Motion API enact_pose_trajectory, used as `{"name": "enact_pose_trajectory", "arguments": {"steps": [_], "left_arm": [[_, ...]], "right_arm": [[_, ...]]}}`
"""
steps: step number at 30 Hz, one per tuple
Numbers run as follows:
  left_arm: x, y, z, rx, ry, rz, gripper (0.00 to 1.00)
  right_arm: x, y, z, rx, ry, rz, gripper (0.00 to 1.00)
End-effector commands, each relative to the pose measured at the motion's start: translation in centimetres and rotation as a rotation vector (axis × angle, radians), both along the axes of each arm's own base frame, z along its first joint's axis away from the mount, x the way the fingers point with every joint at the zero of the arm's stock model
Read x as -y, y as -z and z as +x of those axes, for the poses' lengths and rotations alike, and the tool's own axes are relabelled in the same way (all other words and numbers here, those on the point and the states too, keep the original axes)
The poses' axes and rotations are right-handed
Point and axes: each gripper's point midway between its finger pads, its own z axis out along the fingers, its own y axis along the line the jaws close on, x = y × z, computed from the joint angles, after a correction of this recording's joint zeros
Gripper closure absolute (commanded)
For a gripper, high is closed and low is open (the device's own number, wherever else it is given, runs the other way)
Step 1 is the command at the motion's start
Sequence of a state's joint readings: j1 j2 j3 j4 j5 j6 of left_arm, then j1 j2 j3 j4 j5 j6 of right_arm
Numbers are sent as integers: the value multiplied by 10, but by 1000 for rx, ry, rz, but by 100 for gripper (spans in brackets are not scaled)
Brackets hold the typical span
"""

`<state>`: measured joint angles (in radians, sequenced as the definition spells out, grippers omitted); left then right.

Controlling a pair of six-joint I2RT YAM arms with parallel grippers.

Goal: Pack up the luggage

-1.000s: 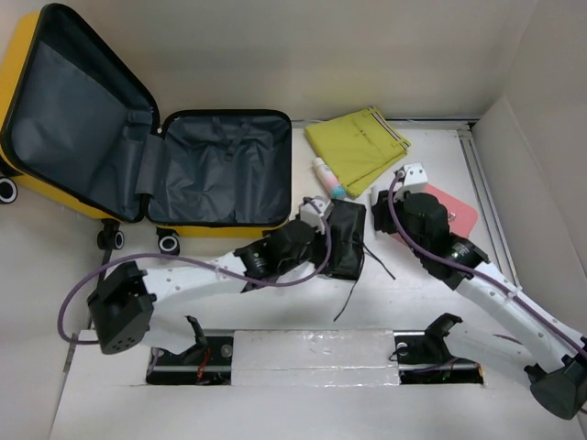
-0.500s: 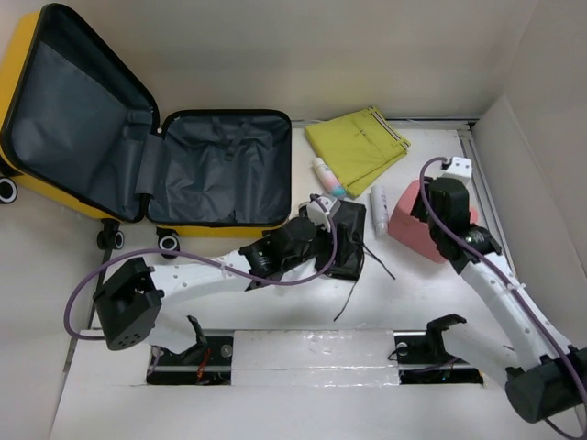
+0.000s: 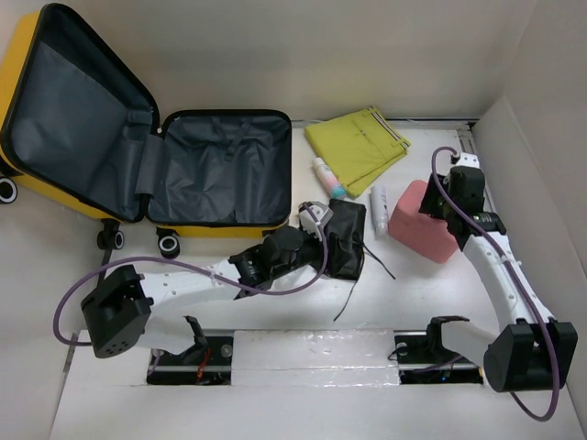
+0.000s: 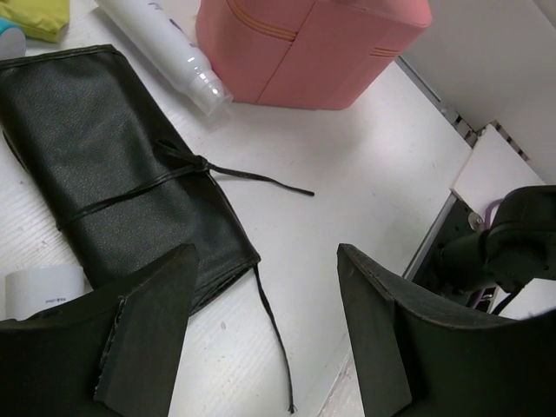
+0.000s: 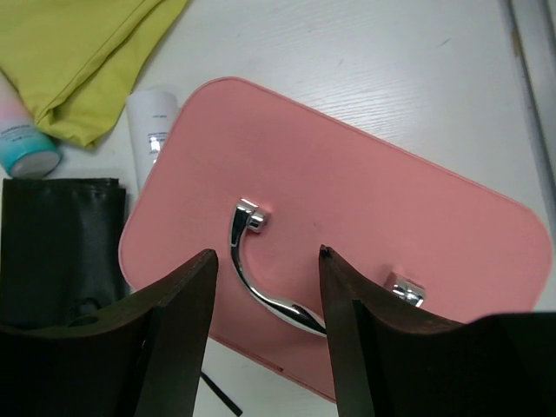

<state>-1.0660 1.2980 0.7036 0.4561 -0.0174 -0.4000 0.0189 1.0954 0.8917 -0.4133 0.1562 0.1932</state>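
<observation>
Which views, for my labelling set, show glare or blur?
Top external: sharp, glare on the white strip between the bases. Left wrist: black roll crisp, left pincer slightly soft. Right wrist: highlight on the metal handle of the pink case, right pincer slightly soft.

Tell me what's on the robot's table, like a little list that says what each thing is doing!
luggage: yellow, lying open, nothing inside
black roll pouch: tied shut with a cord, on the table
pink case: on the table, next to a white tube
yellow cloth: folded, near the far wall
left hand: open, over one end of the black roll pouch
right hand: open, above the pink case's metal handle
</observation>
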Motion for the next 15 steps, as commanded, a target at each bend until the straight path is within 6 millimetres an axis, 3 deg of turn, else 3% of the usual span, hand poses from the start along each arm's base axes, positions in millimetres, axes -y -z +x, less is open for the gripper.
{"name": "enact_pose_trajectory", "arguments": {"steps": [1,6,9,11,12,13,15], "left_arm": [[4,-25,-6,56,42,-82,40],[1,-27,-10,60,53,-93,40],[-2,-30,-11,66,52,-103,40],[-2,-37,-11,76,52,-120,40],[-4,-35,-13,75,52,-119,40],[-5,-35,-11,77,43,-118,40],[-9,-30,-13,73,43,-112,40]], "right_arm": [[-14,-15,11,29,-100,33,44],[-18,2,5,-29,-115,47,42],[-18,7,0,-48,-114,48,58],[-18,9,-3,-59,-108,57,82],[-18,7,-6,-61,-108,57,89],[-20,5,-6,-51,-109,71,94],[-23,6,-8,-62,-118,71,94]]}}
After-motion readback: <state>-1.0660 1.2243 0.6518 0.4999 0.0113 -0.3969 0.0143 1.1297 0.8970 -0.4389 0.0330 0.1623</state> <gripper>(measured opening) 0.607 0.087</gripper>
